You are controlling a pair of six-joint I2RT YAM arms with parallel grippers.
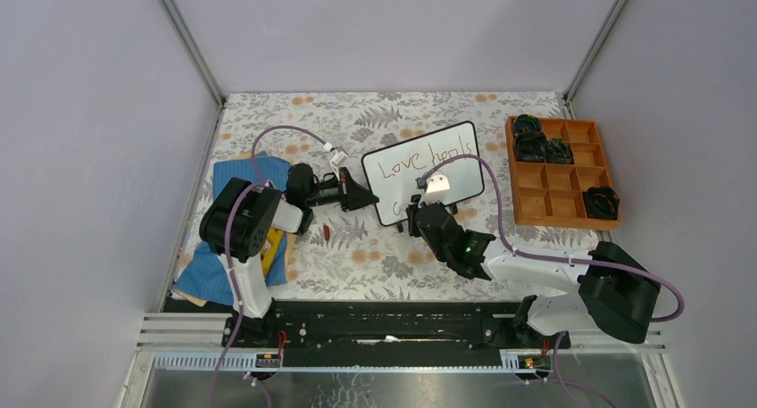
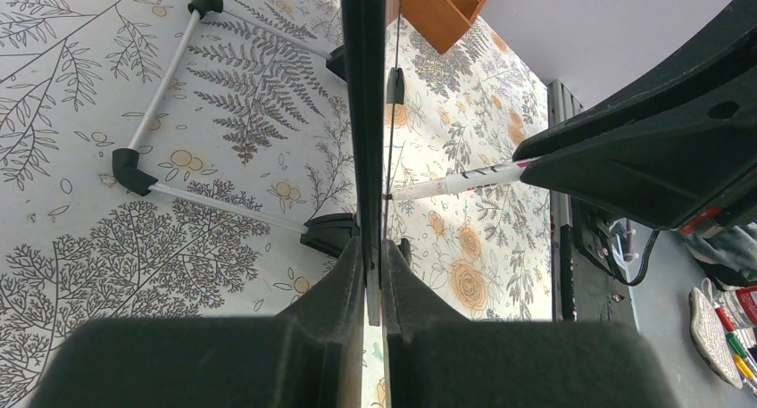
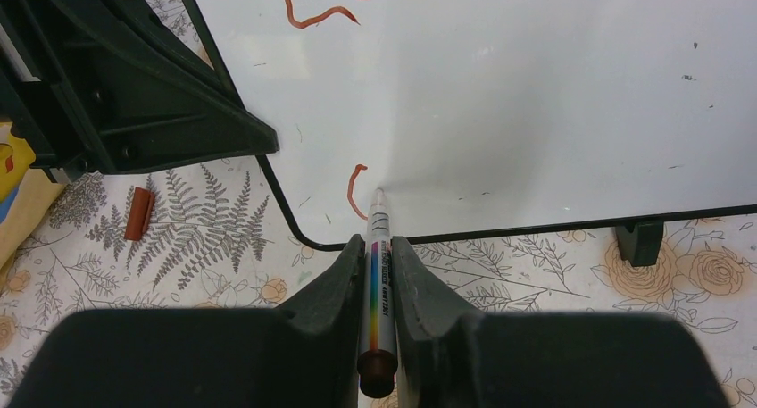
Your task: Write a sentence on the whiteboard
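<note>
The whiteboard (image 1: 451,178) stands tilted on the floral table, with the sentence (image 1: 427,156) reading "Love heals" in red-brown across its top. My left gripper (image 1: 359,195) is shut on the board's left edge; in the left wrist view the board (image 2: 364,113) runs edge-on between the fingers (image 2: 335,283). My right gripper (image 3: 378,244) is shut on a white marker (image 3: 380,278). The marker's tip touches the board (image 3: 536,113) near its lower left corner, beside a short red curved stroke (image 3: 353,187).
A wooden compartment tray (image 1: 512,185) holding dark items sits to the right of the board. Blue and yellow cloth (image 1: 201,278) lies under the left arm. A red-brown marker cap (image 3: 138,213) lies on the table. A rod stand (image 2: 165,91) is behind the board.
</note>
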